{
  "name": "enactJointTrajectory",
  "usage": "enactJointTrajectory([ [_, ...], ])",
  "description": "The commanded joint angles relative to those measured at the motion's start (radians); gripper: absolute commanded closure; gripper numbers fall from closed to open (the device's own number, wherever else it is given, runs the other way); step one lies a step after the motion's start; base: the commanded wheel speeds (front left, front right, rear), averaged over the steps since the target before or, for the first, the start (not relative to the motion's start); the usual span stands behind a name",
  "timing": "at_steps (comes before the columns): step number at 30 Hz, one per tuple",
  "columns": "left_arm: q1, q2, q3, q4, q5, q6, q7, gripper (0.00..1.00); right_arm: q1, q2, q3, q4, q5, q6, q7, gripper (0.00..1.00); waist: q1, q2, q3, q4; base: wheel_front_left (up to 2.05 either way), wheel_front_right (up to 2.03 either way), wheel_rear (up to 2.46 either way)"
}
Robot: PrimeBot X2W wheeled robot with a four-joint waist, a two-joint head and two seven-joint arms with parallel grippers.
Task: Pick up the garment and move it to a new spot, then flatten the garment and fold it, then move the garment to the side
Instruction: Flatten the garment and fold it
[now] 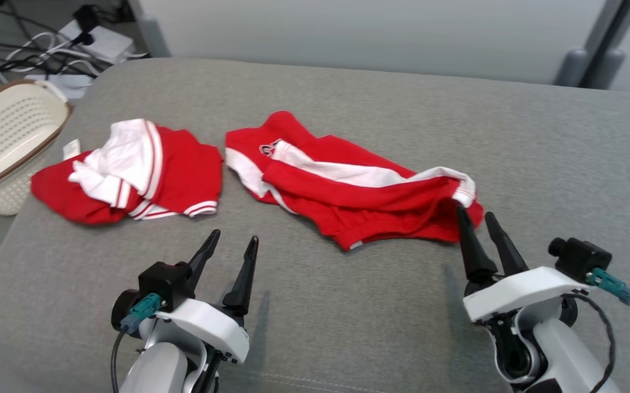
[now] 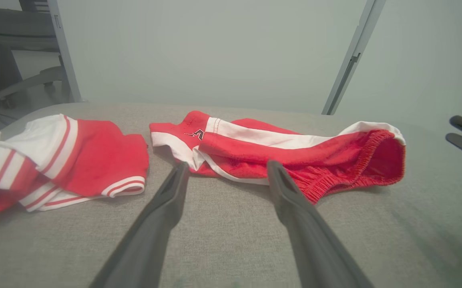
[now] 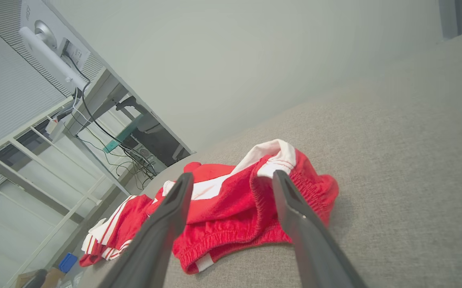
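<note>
A red garment [image 1: 348, 191], a pair of shorts with white side stripes, lies crumpled in the middle of the grey cushioned surface [image 1: 348, 305]. It also shows as shorts [image 2: 295, 156] in the left wrist view and shorts [image 3: 223, 208] in the right wrist view. My right gripper [image 1: 475, 213] is open, its tips at the elastic waistband end on the right, with nothing pinched. Its fingers frame that waistband in its own view, right gripper [image 3: 233, 175]. My left gripper [image 1: 235, 237] is open and empty, a short way in front of the shorts' left end, left gripper [image 2: 227, 165].
A second red and white garment [image 1: 178, 164], a rumpled shirt, lies left of the shorts with a narrow gap between them. A cream basket [image 1: 4, 136] stands off the surface's left edge. Cables [image 1: 47, 49] lie on the floor behind it.
</note>
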Motion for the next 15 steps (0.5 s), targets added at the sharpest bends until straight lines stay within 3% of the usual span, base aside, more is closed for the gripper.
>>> enactJointTrajectory([
  [1,-0.017,0.011,0.021,-0.025,0.014,-0.007,-0.006,0.0,-0.033,0.006,0.004,-0.006,0.045,0.007,-0.013,0.0,0.0,0.0,0.012,0.05,0.0,0.0,0.0],
  [7,-0.032,0.02,-0.027,-0.03,-0.001,-0.007,-0.006,0.0,-0.057,0.006,-0.016,0.068,0.215,0.007,-0.013,0.0,0.0,0.0,0.033,0.106,0.0,0.0,0.0],
  [15,-0.047,0.032,-0.052,-0.044,-0.021,-0.007,-0.006,0.0,-0.096,0.006,-0.078,0.079,0.308,0.007,-0.013,0.0,0.0,0.0,0.064,0.13,0.0,0.0,0.0],
])
